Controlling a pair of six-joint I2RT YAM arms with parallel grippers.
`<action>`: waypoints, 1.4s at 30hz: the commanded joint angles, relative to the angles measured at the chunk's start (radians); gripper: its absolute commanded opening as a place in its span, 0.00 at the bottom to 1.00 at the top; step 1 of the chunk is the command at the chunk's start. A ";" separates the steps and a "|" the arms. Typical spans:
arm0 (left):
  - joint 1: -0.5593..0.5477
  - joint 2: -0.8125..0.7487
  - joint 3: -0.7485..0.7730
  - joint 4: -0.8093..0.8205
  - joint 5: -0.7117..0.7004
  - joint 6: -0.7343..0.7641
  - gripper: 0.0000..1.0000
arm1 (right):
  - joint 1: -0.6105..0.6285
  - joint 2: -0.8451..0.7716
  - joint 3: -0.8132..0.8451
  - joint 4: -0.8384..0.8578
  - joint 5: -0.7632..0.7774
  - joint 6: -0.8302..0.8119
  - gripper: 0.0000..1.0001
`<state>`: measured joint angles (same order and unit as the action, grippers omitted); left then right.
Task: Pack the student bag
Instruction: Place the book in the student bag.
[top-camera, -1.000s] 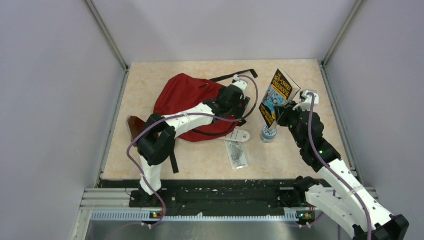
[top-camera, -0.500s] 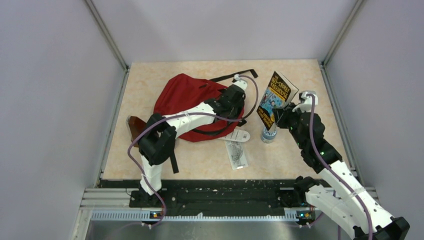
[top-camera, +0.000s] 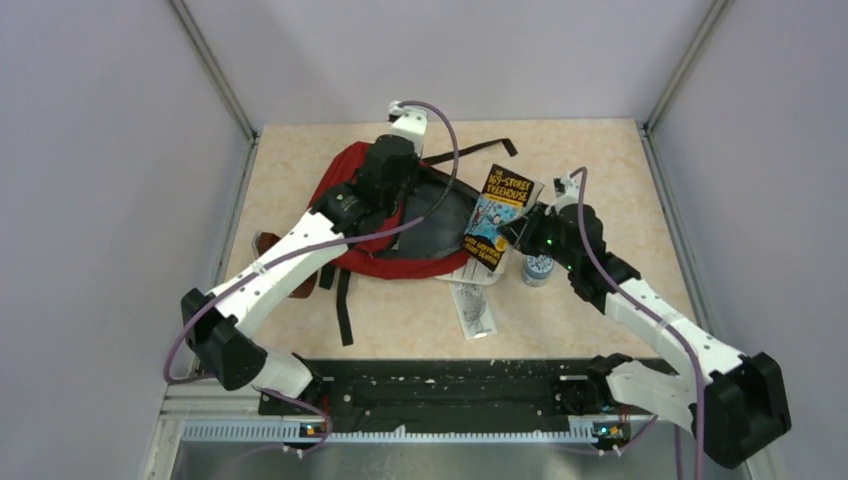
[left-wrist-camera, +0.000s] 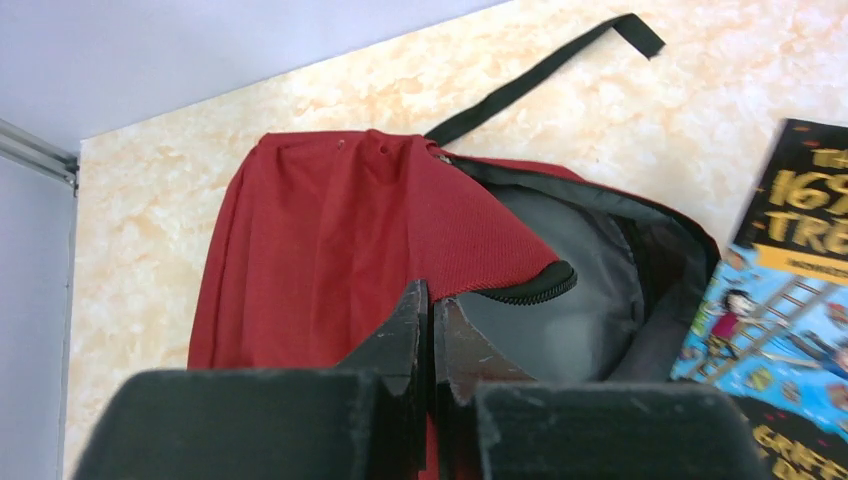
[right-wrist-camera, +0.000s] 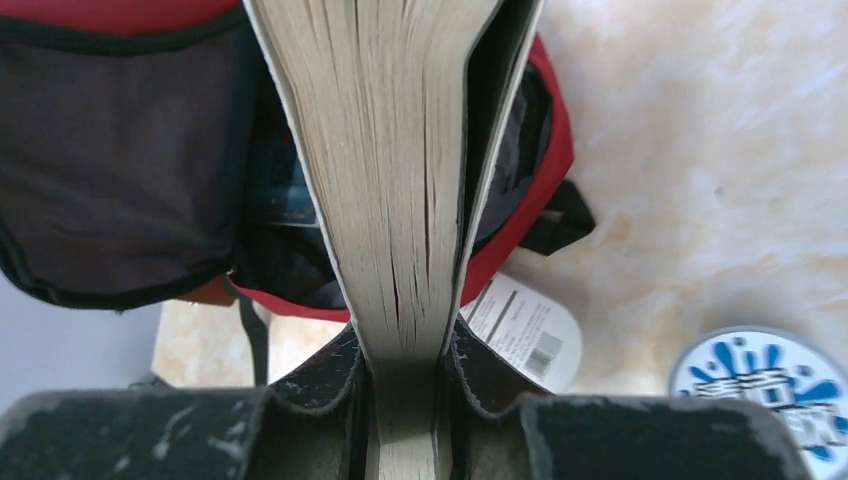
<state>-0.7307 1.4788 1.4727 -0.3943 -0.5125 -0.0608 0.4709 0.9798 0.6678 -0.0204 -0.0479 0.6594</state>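
The student bag (top-camera: 350, 190) is a red backpack lying at the table's middle left, its dark grey inside (left-wrist-camera: 580, 300) showing. My left gripper (top-camera: 392, 192) is shut on the red top flap (left-wrist-camera: 400, 220) and holds it raised, the fingers (left-wrist-camera: 432, 310) pinched on the fabric by the black zipper edge. My right gripper (top-camera: 525, 232) is shut on a colourful paperback book (top-camera: 497, 215). The book's far end sits at the bag's mouth. In the right wrist view the page edges (right-wrist-camera: 390, 150) run up from my gripper (right-wrist-camera: 405, 350) over the bag's dark opening (right-wrist-camera: 120, 150).
A round tin with a blue-and-white lid (top-camera: 538, 268) stands right of the bag. A white label tag (top-camera: 478, 270) and a clear packet (top-camera: 473, 308) lie in front. A brown pouch (top-camera: 268, 245) lies at the bag's left. Black straps (top-camera: 345, 315) trail out.
My left gripper shut on the bag's flap and pulled it up and back, opening the bag. My right gripper carried the book left and down to the opening.
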 joint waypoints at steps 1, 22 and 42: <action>-0.001 -0.143 -0.060 0.014 0.073 0.006 0.00 | 0.045 0.086 0.070 0.183 -0.091 0.150 0.00; 0.095 -0.283 -0.225 0.152 0.348 -0.031 0.00 | 0.283 0.502 0.132 0.496 -0.012 0.418 0.00; 0.097 -0.333 -0.300 0.197 0.435 -0.048 0.00 | 0.367 0.596 0.198 0.641 0.021 0.464 0.00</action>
<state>-0.6353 1.2064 1.1744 -0.2874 -0.1043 -0.1188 0.8249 1.5509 0.7471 0.4664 -0.0448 1.1427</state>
